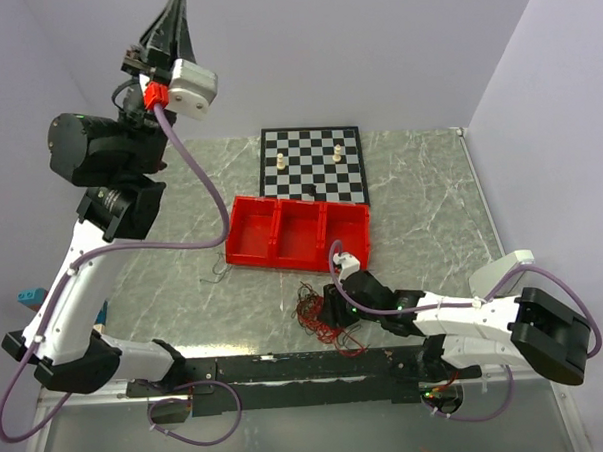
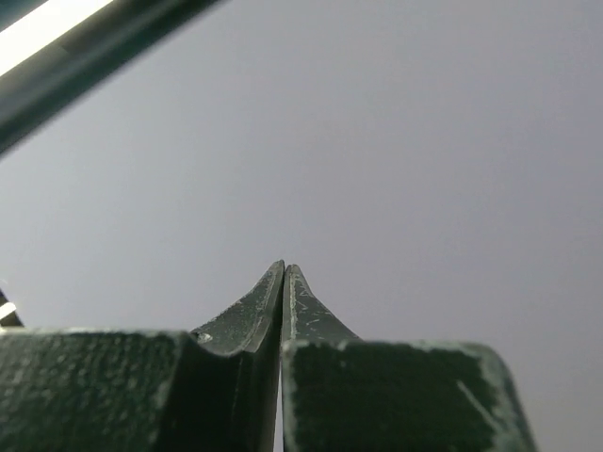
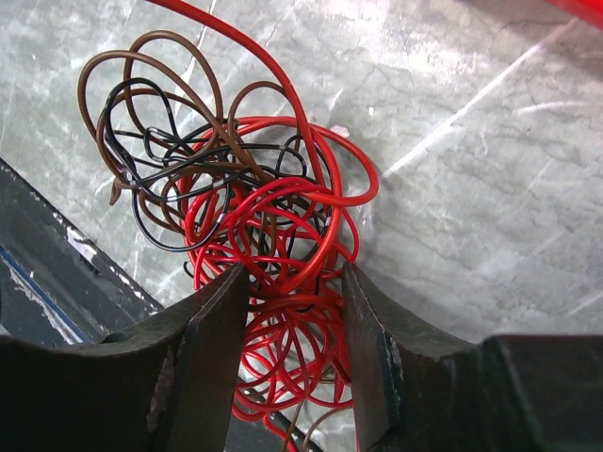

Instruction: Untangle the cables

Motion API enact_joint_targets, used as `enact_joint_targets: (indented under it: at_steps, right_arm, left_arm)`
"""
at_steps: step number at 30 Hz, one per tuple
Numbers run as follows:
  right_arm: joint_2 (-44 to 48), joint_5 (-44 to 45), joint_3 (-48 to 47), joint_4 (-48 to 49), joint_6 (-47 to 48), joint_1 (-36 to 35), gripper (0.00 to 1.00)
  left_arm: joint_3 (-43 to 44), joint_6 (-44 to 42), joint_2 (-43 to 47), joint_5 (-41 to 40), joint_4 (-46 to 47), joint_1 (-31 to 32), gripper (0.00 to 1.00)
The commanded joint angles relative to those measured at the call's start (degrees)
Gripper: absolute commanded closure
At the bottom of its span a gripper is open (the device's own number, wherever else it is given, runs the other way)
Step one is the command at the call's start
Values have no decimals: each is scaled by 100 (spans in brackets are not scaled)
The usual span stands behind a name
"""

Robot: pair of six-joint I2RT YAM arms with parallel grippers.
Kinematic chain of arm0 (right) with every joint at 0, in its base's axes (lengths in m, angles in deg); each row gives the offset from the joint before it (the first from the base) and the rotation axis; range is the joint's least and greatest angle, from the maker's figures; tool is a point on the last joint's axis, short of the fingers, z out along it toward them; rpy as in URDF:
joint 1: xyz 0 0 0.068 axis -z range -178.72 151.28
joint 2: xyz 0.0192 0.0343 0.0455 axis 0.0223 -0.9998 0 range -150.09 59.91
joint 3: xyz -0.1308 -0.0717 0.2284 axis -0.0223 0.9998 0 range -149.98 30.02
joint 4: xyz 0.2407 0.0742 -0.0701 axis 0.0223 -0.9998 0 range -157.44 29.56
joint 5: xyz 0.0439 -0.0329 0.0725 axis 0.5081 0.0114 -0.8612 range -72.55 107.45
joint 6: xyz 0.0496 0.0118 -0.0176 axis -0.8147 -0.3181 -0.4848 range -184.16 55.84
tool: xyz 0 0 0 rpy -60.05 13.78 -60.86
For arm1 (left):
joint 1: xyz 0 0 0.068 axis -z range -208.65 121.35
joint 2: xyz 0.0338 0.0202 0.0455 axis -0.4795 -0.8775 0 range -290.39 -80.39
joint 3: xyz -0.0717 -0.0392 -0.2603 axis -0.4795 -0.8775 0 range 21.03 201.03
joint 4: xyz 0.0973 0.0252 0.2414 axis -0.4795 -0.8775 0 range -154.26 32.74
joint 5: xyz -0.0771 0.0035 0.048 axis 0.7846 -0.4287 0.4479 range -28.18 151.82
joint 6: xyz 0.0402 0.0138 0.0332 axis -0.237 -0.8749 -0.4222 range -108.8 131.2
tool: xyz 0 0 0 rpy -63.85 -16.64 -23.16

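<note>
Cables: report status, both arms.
Left gripper high, jaws shut, empty. Right gripper low, jaws open astride cables, red and brown loops tangled on table. Red tray beyond, nothing blocking.

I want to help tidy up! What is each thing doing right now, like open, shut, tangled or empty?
Cables: mostly tangled in one clump on the table.
Right end effector: open, straddling the clump.
Left end effector: shut, holding nothing, raised high.
Tray: compartments look empty.
Chess pieces: two white ones upright on the board.
</note>
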Motion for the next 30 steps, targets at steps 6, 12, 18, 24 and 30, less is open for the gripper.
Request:
enact_joint_targets:
  at_steps: [6,12,18,24,30]
  right_arm:
    - [216,184,16,-586,23,-100,48]
    - [392,307,-11,-664,59,-100,45]
    - [541,404,24,-718,50,-100,43]
    - [585,430,94,-709,6,-100,41]
    - [550,439,68,-691,-3,-100,41]
  left_arm:
    - [812,-170,-283,186,145,7,93]
    - [-617,241,243,193,-3765,-63,68]
    - [-3131,507,683,1177,-5737,-142,46]
    - [-3968,234,342,1943,-6855,-344,20]
    - [-5004,-10,279,1821,-6242,-467,20]
